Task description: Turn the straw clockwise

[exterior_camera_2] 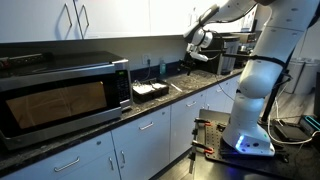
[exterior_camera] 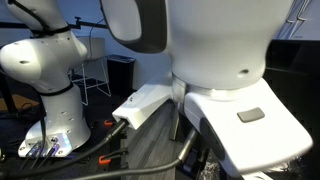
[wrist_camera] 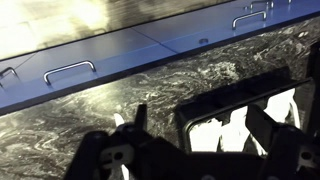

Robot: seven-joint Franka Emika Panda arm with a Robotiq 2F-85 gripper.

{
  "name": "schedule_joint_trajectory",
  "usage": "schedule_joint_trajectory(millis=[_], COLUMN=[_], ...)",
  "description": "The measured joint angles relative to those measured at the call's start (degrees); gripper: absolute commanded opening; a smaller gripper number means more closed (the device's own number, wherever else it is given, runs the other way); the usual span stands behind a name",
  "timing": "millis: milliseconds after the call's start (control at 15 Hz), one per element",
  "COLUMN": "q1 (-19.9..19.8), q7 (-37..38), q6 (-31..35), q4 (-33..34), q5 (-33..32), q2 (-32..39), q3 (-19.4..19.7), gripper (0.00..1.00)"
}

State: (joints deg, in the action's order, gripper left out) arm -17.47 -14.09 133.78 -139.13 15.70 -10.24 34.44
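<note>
I can make out a thin white straw on the counter in an exterior view. In the wrist view my gripper [wrist_camera: 197, 130] shows as two dark fingers wide apart, open and empty, above a dark marbled countertop [wrist_camera: 90, 110]. Between and behind the fingers lies a black tray [wrist_camera: 235, 98] with white contents. A thin dark upright piece stands by the left finger; I cannot tell what it is. In an exterior view the gripper [exterior_camera_2: 192, 50] hangs over the counter [exterior_camera_2: 190, 85], to the right of the same black tray [exterior_camera_2: 150, 91].
A large microwave [exterior_camera_2: 60, 95] stands on the counter at the left. Small items [exterior_camera_2: 160, 68] stand by the back wall. Cabinet doors with handles [wrist_camera: 70, 70] run along the counter's edge. My own white arm [exterior_camera: 50, 70] fills an exterior view.
</note>
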Motion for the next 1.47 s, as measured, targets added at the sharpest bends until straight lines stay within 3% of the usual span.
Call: schedule_joint_trajectory(millis=[333, 933, 1467], q1=[-2.91, -4.64, -8.35], q7=[-0.53, -1.13, -2.54], q6=[-0.76, -2.47, 8.77], q4=[4.96, 5.72, 10.21], q5=[4.89, 5.53, 22.19], q2=[8.02, 9.15, 19.04], q3=[0.01, -1.50, -4.49], gripper=[1.00, 1.00, 1.00])
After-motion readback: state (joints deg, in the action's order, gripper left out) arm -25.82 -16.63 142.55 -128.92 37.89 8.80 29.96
